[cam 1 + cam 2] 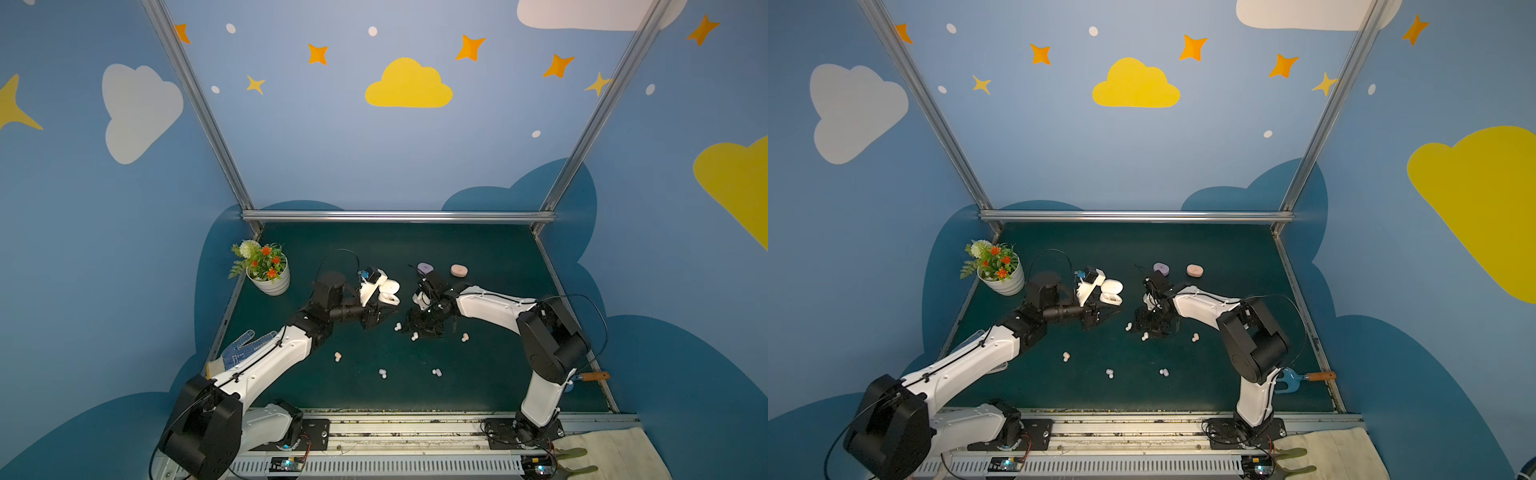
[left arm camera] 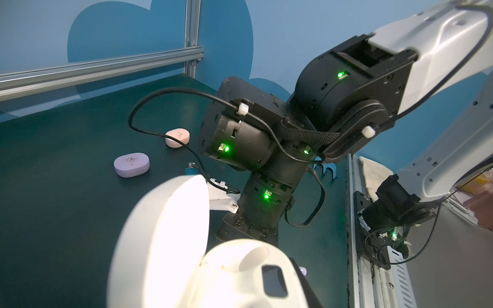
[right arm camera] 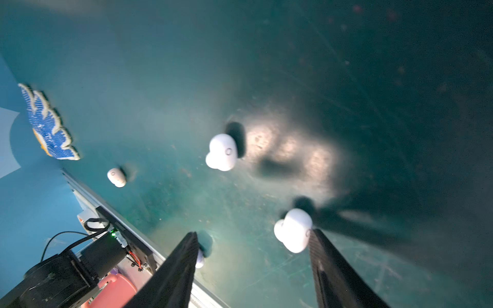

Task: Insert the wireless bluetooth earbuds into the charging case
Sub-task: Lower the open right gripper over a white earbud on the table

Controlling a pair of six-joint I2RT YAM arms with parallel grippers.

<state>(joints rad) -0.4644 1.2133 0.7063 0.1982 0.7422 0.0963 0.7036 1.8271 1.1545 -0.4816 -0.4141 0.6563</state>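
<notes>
Left gripper [image 1: 384, 309] tight on open white case [image 2: 226, 264], right gripper [image 3: 253, 233] wide around white earbud [image 3: 293, 232]

open case [image 1: 390, 298] mid-table | two shut cases [image 1: 459, 270] behind right | earbuds [image 1: 338, 356] scattered in front | plant [image 1: 268, 270] far left

count — earbud [image 1: 337, 356] 6 | charging case [image 1: 459, 270] 3 | plant [image 1: 266, 266] 1 | glove [image 1: 239, 351] 1

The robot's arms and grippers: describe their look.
Both the left arm and right arm have white shells and black joint housings. Thin black cables run along them. Green lights glow on the right arm's joints. The right gripper has flat black fingers.
</notes>
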